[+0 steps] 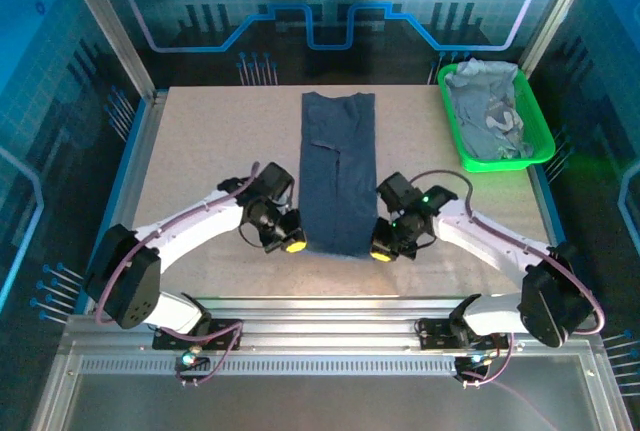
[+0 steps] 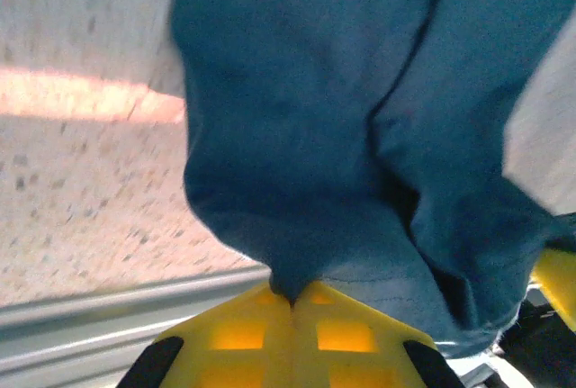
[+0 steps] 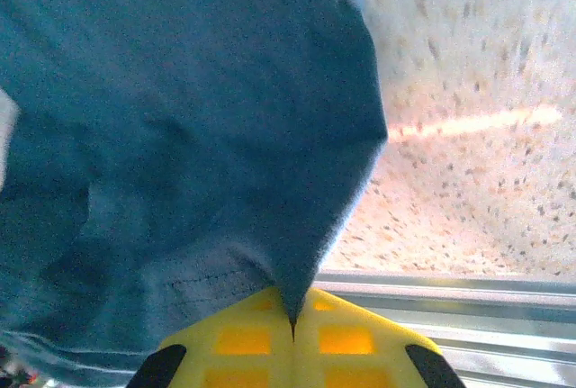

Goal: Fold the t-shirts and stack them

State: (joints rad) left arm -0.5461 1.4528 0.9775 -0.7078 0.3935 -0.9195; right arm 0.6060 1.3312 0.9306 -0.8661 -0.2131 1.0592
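Observation:
A dark slate-blue t-shirt [image 1: 338, 171] lies as a long narrow folded strip down the middle of the table. My left gripper [image 1: 291, 244] is shut on its near left corner, and the cloth [image 2: 342, 136] rises from between the yellow fingertips [image 2: 243, 325]. On the other side my right gripper [image 1: 382, 250] is shut on the near right corner, where the cloth [image 3: 180, 136] is pinched into a point between its yellow fingertips [image 3: 342, 329]. Paler grey-blue t-shirts [image 1: 490, 111] lie crumpled in the green tray.
The bright green tray [image 1: 470, 156] stands at the back right corner of the speckled table [image 1: 220, 141]. A metal rail [image 1: 330, 306] runs along the table's near edge on the near side of both grippers. Glass walls enclose the table on the sides and back.

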